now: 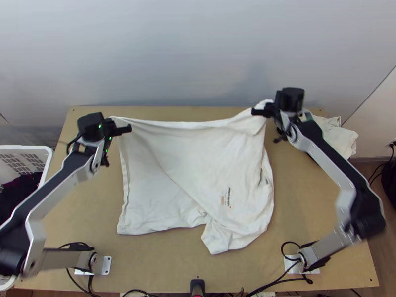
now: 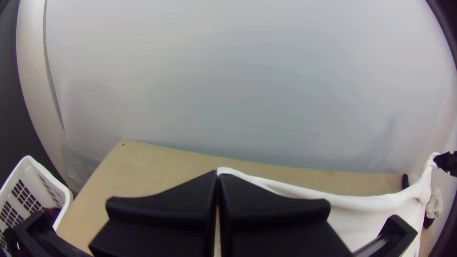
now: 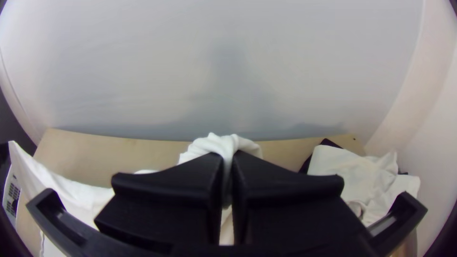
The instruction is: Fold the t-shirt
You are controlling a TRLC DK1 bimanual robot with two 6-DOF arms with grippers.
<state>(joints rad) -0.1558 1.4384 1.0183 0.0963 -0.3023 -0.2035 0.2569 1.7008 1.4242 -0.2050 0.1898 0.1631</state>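
A white basket [image 1: 24,147] with slotted walls stands at the left edge of the frame in the top view, beside the table [image 1: 307,213]. In it lie dark clothes [image 1: 21,190], part of them maroon; how many pieces, I cannot tell. The left arm [image 1: 54,190] covers some of the basket.

At the upper right of the frame, a crumpled white cloth [image 1: 339,136] lies over something black [image 3: 307,164]; whether that is a container, I cannot tell.

Counted: one basket, one table, one shirt, two arms and two grippers. Whether the white cloth is one piece or more is unclear.

The shirt [image 1: 193,153] is white and takes up the middle of the frame. Its upper edge hangs between the grippers with a slight sag; the lower part rests on the table, fairly flat at the lower left, rumpled and overlapping at the lower right, near a small print.

The left gripper [image 1: 129,128], at the upper left, is closed on one upper corner of the shirt. The right gripper [image 1: 254,112], right of the upper centre, pinches a bunched bit of it at the other end of that edge.
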